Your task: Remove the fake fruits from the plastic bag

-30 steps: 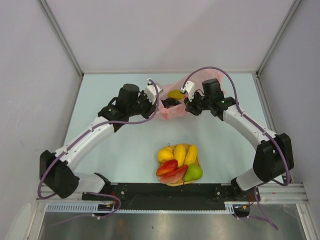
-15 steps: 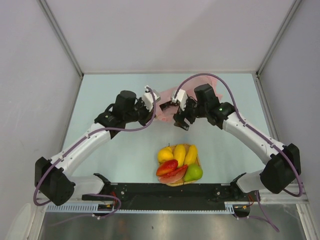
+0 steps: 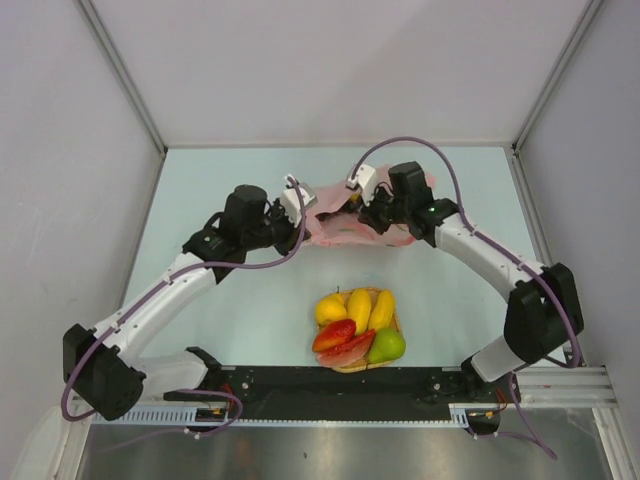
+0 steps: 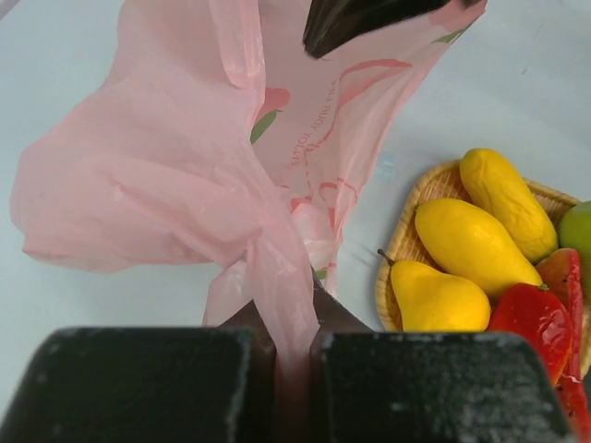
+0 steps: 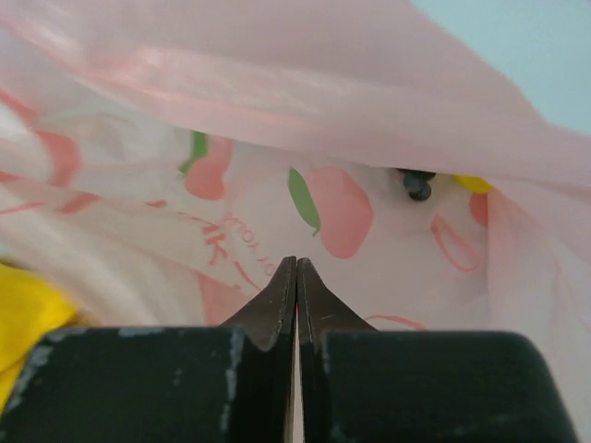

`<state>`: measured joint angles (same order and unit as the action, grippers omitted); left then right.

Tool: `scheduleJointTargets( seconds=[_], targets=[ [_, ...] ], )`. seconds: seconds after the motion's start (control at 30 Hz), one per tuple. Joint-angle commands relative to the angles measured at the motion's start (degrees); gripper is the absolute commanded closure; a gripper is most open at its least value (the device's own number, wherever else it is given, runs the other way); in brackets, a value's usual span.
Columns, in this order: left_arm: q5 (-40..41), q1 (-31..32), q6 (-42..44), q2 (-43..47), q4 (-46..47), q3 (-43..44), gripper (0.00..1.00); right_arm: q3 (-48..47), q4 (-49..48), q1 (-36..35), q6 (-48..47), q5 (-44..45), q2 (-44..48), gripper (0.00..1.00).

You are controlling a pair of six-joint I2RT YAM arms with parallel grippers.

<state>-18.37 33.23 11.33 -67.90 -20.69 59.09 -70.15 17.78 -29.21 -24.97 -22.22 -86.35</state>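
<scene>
Beyond the woven tray (image 4: 399,231), the right tool (image 5: 296,266) sits fully closed against the pink plastic bag (image 3: 345,228), with no grip visible. The bag lies on the worktop beyond the tray. The left tool (image 4: 282,323) pinches the bag's film, and fake fruits (image 3: 358,322) fill the tray.

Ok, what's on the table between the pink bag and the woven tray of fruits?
Nothing. In the top view the table is bare between the plastic bag and the woven tray.
</scene>
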Motion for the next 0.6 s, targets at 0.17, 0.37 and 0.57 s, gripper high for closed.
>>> scheduleJointTargets(
  seconds=[0.17,0.37,0.57],
  targets=[
    [-5.3,-1.8,-3.9,3.6,0.8,4.5,1.00,11.0,-5.3,0.8,-7.9,16.6,-2.3,1.00],
    [-5.0,-2.5,-0.8,4.2,1.2,3.0,1.00,22.9,4.1,4.2,-3.7,10.8,11.6,1.00],
    [-8.3,-2.5,-2.1,2.5,0.8,3.7,1.00,18.3,-4.5,2.6,-6.6,11.9,6.3,0.98]
  ],
)
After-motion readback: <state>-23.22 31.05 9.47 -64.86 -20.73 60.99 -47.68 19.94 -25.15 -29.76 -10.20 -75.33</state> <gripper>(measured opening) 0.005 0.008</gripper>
